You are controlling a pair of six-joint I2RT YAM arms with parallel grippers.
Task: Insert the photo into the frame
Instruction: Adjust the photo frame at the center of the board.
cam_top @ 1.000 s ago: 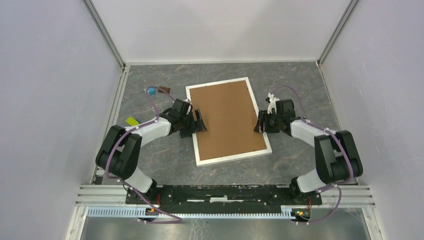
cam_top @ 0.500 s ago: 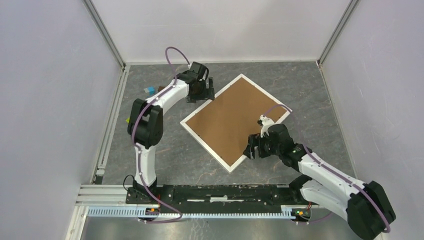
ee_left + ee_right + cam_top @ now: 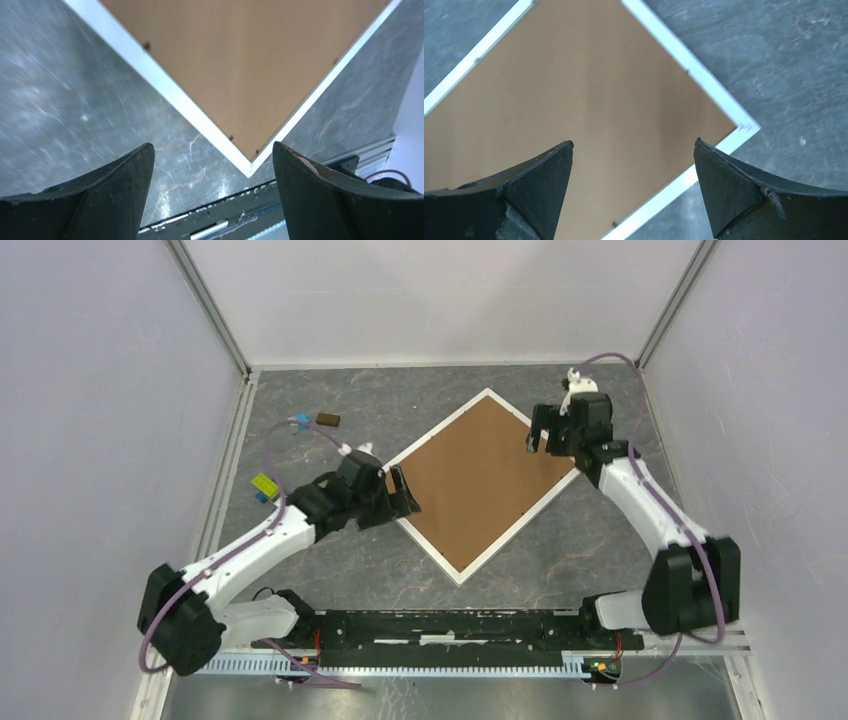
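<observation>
The frame (image 3: 437,430) lies face down on the grey table, turned like a diamond, with a brown backing board (image 3: 480,480) filling it. The photo is hidden. My left gripper (image 3: 404,492) hovers open at the frame's left corner. In the left wrist view its open jaws (image 3: 212,145) straddle bare table, with the frame's near corner (image 3: 170,86) and the board (image 3: 250,65) ahead. My right gripper (image 3: 538,430) is open over the upper right edge. In the right wrist view its jaws (image 3: 633,141) hang above the board (image 3: 574,85) and the white rim (image 3: 704,78), holding nothing.
A small brown block (image 3: 327,420), a blue piece (image 3: 300,424) and a yellow-green piece (image 3: 264,485) lie at the table's left. Pale walls close in the back and both sides. The metal rail (image 3: 450,625) carrying the arm bases runs along the near edge.
The frame has turned from nearly upright to a diamond. The left gripper swung to the upper left edge and back to the left corner. The right gripper went from near edge to upper right edge, jaws widening.
</observation>
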